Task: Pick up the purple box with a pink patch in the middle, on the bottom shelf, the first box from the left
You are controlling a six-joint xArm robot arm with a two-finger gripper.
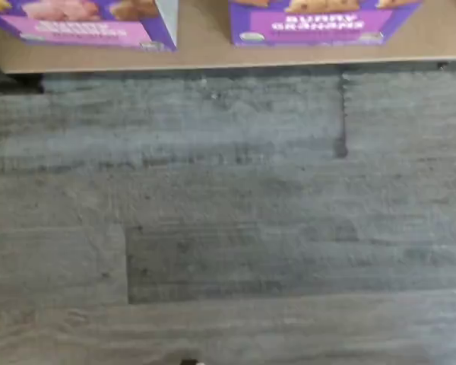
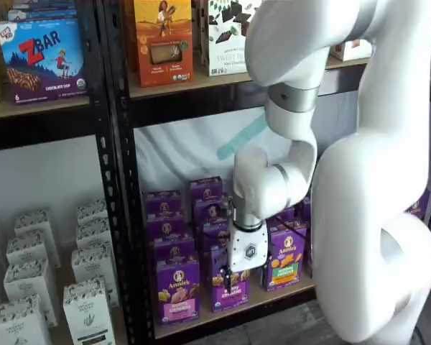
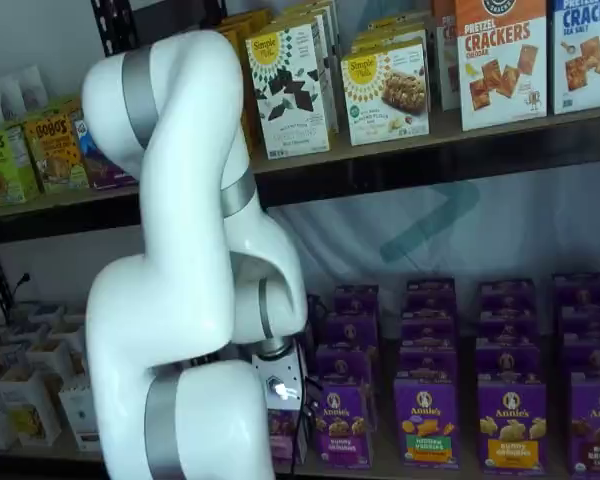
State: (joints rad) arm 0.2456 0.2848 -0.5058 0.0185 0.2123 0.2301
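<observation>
The purple box [image 2: 177, 287] with a pink band stands upright at the front left of the bottom shelf [image 2: 262, 302]. Its pink lower front also shows in the wrist view [image 1: 83, 26], on the wooden board [image 1: 205, 42] above the floor. My gripper [image 2: 227, 282] hangs in front of the shelf, just right of the purple box and before the like carton with a purple band [image 2: 233, 291]. Its fingers show dark and side-on, so no gap can be told. In a shelf view the gripper's white body [image 3: 280, 388] and the arm hide most of the purple box.
More purple Annie's cartons stand in rows behind and to the right [image 3: 510, 420], one with a green band [image 2: 286, 262]. A black perforated upright [image 2: 122, 215] borders the purple box's left. White cartons [image 2: 86, 302] fill the neighbouring bay. Grey plank floor [image 1: 228, 213] lies below.
</observation>
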